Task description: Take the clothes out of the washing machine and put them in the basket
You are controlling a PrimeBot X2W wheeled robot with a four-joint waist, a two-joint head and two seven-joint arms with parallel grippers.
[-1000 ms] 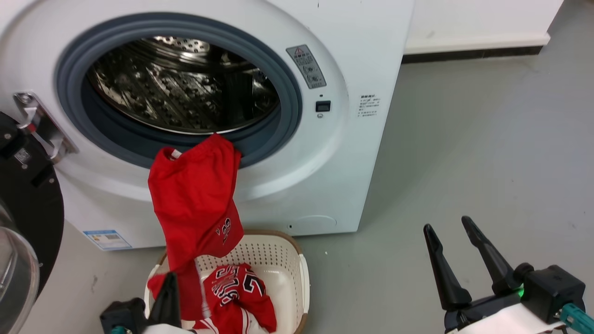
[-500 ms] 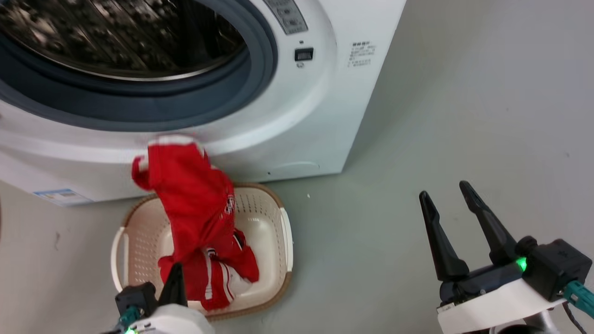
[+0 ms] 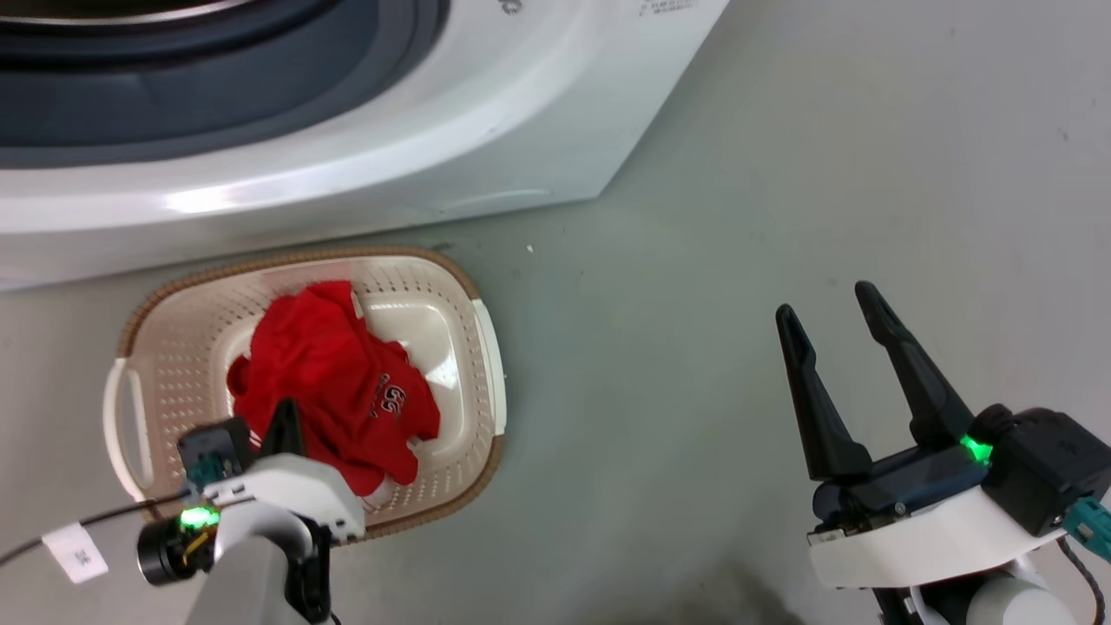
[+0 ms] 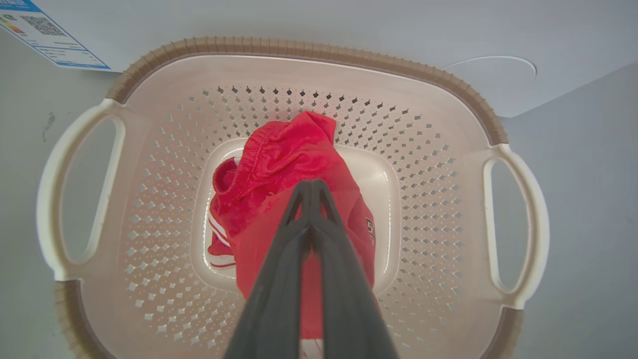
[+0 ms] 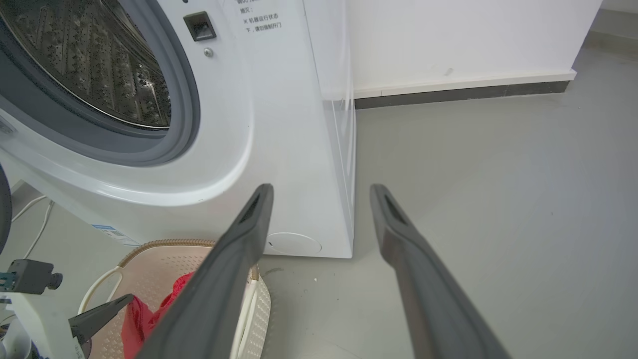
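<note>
Where the clothes (image 3: 334, 382) lie, head view: heaped inside the basket (image 3: 187, 347), red, with a small black-and-white print facing up.
Basket, head view: on the grey floor (image 3: 738, 217), just in front of the washing machine (image 3: 347, 165).
Left gripper (image 3: 284, 417), head view: above the near side of the basket, with one dark finger against the red cloth.
Right gripper (image 3: 825, 302), head view: fingers wide apart and holding nothing, over bare floor, well apart from the basket.
Left gripper (image 4: 311, 183), left wrist view: fingers pressed together up to the tips, which point down at the clothes (image 4: 284, 154). I cannot tell if a fold is pinched between them.
Clothes, left wrist view: on the bottom of the basket (image 4: 423, 149), with a gathered edge toward the machine side.
Washing machine (image 4: 299, 20), left wrist view: white front just beyond the brown rim, with a blue-edged sticker (image 4: 45, 35) at upper left.
Right gripper (image 5: 322, 188), right wrist view: fingers spread, nothing between them, the machine's corner beyond.
Drum (image 5: 99, 65), right wrist view: perforated steel, seen through the open grey-rimmed porthole.
Basket (image 5: 164, 259), right wrist view: at lower left by the machine's foot, with red cloth (image 5: 144, 319) inside.
</note>
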